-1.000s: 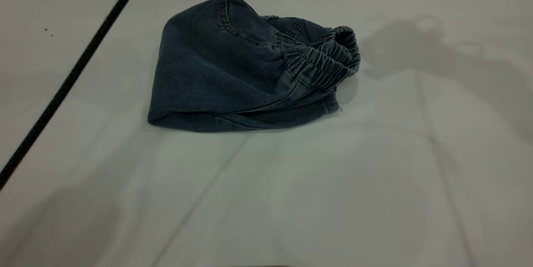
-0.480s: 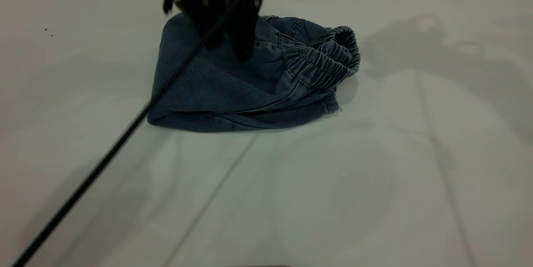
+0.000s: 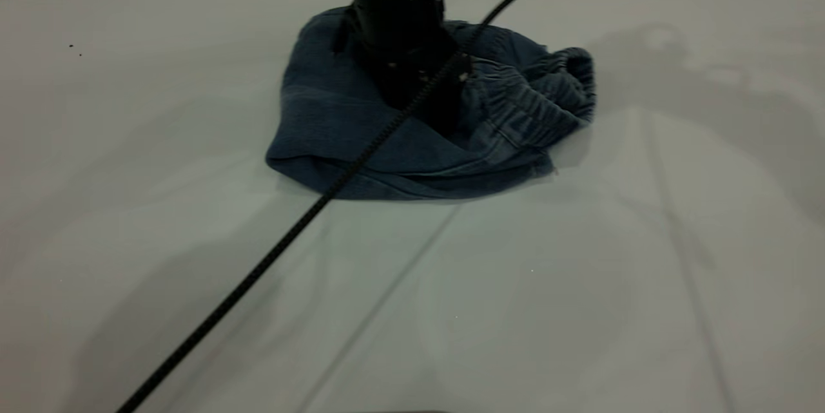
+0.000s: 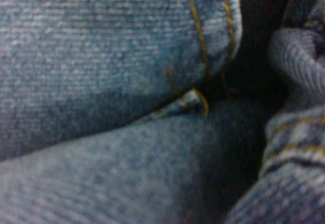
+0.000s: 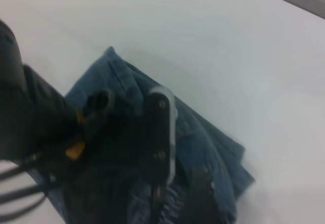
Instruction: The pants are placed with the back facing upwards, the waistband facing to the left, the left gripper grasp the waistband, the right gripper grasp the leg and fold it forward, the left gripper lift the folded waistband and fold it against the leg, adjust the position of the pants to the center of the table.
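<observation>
Blue denim pants [image 3: 361, 136], folded and lying on the bench [image 3: 580, 271], are being pressed from directly above by the left gripper [image 3: 422, 110], waistband [image 3: 548, 97] just beside; jaws' spread cannot be told.

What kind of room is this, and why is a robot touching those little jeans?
Probably a robot test lab, not a home. A big plain white table holds only folded denim pants, and a black arm's left tool presses down on them, trailing a black cable.

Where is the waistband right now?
In the exterior view the waistband bunches at the folded pants' right end, just right of the left gripper pressing on them.
</observation>
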Controlling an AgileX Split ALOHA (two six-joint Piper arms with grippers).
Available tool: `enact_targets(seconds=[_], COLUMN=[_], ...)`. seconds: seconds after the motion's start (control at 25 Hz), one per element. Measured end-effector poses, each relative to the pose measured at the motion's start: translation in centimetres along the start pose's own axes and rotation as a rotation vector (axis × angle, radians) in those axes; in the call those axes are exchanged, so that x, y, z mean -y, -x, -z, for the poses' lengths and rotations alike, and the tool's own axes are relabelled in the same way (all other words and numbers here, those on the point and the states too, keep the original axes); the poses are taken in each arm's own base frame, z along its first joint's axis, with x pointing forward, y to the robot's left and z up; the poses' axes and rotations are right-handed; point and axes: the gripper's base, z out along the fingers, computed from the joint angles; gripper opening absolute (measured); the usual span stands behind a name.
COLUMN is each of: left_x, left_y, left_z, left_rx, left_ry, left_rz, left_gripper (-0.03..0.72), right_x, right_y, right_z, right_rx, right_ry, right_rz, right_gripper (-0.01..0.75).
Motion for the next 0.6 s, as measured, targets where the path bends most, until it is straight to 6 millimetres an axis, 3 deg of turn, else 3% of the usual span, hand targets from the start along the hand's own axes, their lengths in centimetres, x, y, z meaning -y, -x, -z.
enact_targets(seconds=[0.24,0.44,0.6], left_x=[1.0,0.5,0.1], left_y=[0.1,0.1,0.3], left_z=[0.1,1.3,2.4], left_rx=[-0.041,-0.105,-0.134], left_ry=[-0.02,0.053,0.097], left_rz=[0.056,0.239,0.282], left_gripper=[0.547,0.547,0.547], right_x=[0.0,-0.2,-0.7], right_y=[0.0,0.2,0.6], right_z=[0.0,0.5,1.4], right_rx=[0.0,0.012,0.032], right_ry=[0.0,0.003,0.002], right_rz=[0.0,0.001,0.01], right_gripper=[0.477,0.477,0.477])
